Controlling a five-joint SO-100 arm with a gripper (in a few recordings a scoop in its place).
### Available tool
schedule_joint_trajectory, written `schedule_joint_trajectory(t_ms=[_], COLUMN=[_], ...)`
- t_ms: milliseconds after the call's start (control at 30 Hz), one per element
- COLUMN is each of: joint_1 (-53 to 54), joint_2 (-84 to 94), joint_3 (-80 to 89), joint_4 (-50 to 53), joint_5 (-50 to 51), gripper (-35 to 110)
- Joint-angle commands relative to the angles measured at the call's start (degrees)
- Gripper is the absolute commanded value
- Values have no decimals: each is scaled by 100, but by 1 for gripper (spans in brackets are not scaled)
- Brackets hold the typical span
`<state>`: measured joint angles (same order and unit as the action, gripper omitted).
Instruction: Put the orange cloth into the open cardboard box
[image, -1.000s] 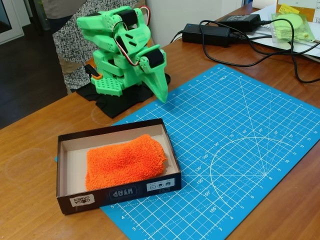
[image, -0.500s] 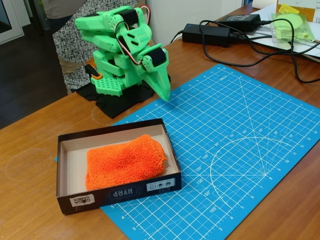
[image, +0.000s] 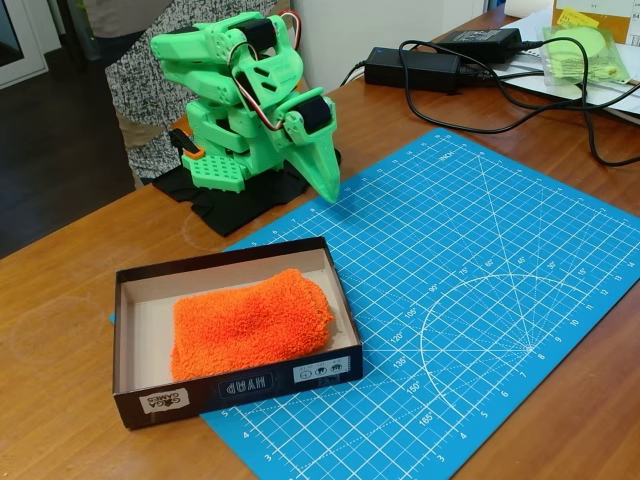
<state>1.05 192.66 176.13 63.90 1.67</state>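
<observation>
1. The box (image: 235, 390) sits nearest, partly on the blue mat (image: 470, 320), with the cloth (image: 250, 325) lying flat inside it and filling most of the floor.
2. Behind it the green arm (image: 235, 100) is folded over its base, and its gripper (image: 325, 190) points down at the mat's edge with fingers together, empty.
3. Farther back lie black power bricks (image: 412, 68) and cables.

Compared with one second ago, the green arm (image: 245, 100) has folded a little more, and the tool (image: 327, 190) has moved slightly to the right in the fixed view, its tip now pointing down at the far edge of the blue mat (image: 470, 300). Since half a second ago nothing visible has moved.
</observation>
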Motion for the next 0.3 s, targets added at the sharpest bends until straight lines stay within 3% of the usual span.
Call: schedule_joint_trajectory(t_ms=[0,267], joint_1=[-79,132], joint_2=[70,70], joint_3=[0,0], joint_4=[44,44], joint_5=[-18,114], gripper=[0,0])
